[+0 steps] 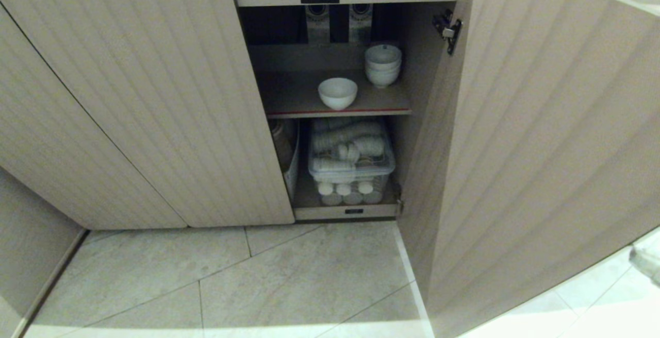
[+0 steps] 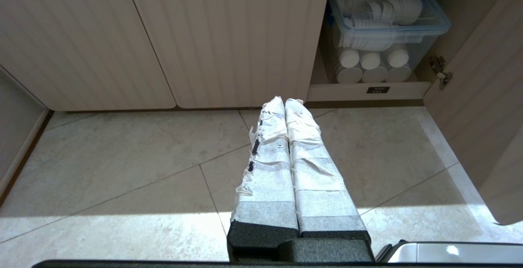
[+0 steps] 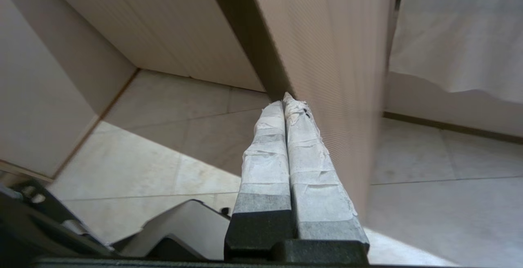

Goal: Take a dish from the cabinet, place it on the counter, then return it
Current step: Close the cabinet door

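Cabinet (image 1: pixel 154 96) left door shut, right door (image 1: pixel 541 147) swung open. Left claw (image 2: pixel 284 101) closed, empty, above floor (image 2: pixel 122 170) before shut door. Bowl (image 1: pixel 337 93) on shelf (image 1: pixel 294 103) near front edge, about mid-width; stack of bowls (image 1: pixel 382 65) behind, toward right back corner. Plastic box (image 1: pixel 351 165) below. Right claw (image 3: pixel 289 98) closed, empty, beside open door.

Left hand (image 2: pixel 284 101) with tape-wrapped fingers (image 2: pixel 302 145) pressed together over the tiled floor (image 2: pixel 122 170), ribbed beige cabinet (image 2: pixel 229 35) doors shut ahead, open compartment beside them holding a clear plastic bin (image 2: pixel 437 25) of stacked white cups (image 2: pixel 369 60), open door (image 2: pixel 486 96) alongside
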`<state>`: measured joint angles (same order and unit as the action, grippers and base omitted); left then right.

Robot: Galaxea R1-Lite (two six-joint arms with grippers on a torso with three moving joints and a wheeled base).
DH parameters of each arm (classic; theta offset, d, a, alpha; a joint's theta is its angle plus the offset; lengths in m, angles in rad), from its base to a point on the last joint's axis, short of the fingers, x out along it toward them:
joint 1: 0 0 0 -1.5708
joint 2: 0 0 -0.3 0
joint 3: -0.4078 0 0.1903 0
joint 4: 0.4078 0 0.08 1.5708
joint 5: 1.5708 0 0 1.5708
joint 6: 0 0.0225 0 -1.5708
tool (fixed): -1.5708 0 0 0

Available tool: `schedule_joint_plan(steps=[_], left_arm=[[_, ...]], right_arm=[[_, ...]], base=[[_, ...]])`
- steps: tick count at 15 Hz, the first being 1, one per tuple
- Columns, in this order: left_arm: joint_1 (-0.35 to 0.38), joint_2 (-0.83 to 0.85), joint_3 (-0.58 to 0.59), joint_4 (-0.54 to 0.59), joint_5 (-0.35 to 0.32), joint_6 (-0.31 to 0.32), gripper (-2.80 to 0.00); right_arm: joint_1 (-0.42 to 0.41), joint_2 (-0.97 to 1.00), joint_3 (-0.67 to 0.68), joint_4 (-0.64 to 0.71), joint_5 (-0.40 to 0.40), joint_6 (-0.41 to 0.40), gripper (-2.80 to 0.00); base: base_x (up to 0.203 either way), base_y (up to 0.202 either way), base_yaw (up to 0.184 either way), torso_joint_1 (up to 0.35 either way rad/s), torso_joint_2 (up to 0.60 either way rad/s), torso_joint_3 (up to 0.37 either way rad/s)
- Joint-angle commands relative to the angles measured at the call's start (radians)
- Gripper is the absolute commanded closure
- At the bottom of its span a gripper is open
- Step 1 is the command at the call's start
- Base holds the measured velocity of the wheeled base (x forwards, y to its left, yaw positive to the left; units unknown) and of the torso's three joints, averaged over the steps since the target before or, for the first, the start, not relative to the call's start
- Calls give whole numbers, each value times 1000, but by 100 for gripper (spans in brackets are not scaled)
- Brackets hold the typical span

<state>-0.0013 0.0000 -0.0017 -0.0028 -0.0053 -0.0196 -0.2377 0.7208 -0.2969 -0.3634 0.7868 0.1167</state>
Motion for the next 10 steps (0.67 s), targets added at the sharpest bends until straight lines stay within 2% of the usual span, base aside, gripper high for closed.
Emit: schedule_joint_plan(steps=[1, 4, 7, 10], left_arm=[[0, 0, 0, 0, -1, 0, 0], [1, 0, 0, 0, 1, 0, 0], [0, 0, 0, 0, -1, 0, 0], [1, 0, 0, 0, 0, 0, 0]], right_arm=[[-2, 45, -33, 2, -21, -41, 0], [-23, 81, -53, 4, -34, -71, 0], [-62, 101, -71, 67, -35, -168, 0], [-77, 111, -87, 70, -33, -175, 0]], base=[[0, 0, 0, 0, 0, 0], [0, 0, 0, 0, 0, 0], [0, 0, 0, 0, 0, 0], [0, 0, 0, 0, 0, 0]])
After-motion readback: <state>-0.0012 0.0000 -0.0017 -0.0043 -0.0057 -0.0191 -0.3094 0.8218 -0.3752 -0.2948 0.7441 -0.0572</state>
